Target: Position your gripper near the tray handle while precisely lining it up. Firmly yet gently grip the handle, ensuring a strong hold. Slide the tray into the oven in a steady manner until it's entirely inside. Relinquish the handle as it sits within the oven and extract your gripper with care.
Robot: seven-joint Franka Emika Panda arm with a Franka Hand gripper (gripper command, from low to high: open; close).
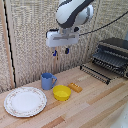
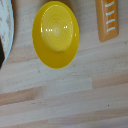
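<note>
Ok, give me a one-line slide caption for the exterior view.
Panda gripper hovers open above a blue mug, yellow bowl and patterned plate; oven tray waits pulled out.

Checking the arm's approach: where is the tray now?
At the exterior view's right, the tray sticks out from the oven, beyond the orange piece.

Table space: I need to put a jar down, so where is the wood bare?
Bare table runs in front of the yellow bowl, toward the exterior view's right, below the tray. It is crowded around the plate, blue mug and bowl.
</note>
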